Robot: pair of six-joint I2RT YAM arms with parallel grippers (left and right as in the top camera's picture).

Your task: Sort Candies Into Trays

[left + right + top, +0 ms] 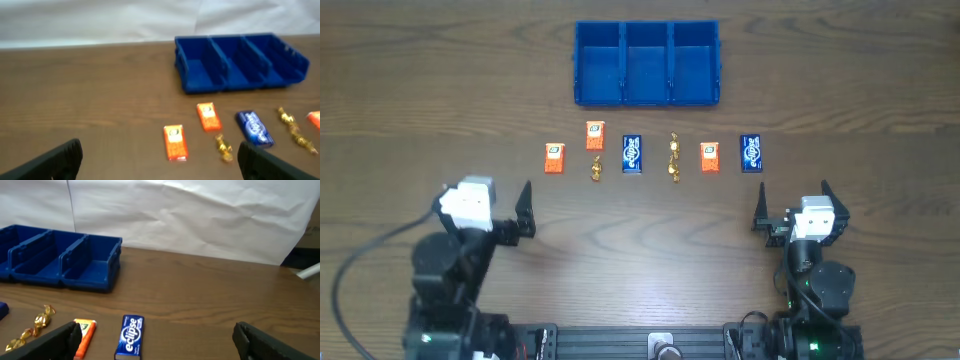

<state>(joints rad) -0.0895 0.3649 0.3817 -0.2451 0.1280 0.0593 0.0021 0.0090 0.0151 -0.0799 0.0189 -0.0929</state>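
A blue tray (646, 98) with three compartments stands at the back centre. In front of it, a loose row on the wooden table holds three orange packs (554, 158) (595, 134) (709, 156), two blue packs (633, 153) (752, 152) and small gold-wrapped candies (596, 168) (674, 158). My left gripper (487, 198) (160, 172) stands open near the front left, short of the row, nothing between its fingers. My right gripper (795, 204) (160, 350) is open too, at the front right, with the right-hand blue pack (130, 336) and an orange pack (84, 332) just ahead of it.
A white backdrop (190, 220) rises behind the table's far edge. Bare wood (640, 235) stretches between the two grippers and the candy row. In the left wrist view the tray (200, 86) sits beyond an orange pack (175, 142) and a blue pack (254, 128).
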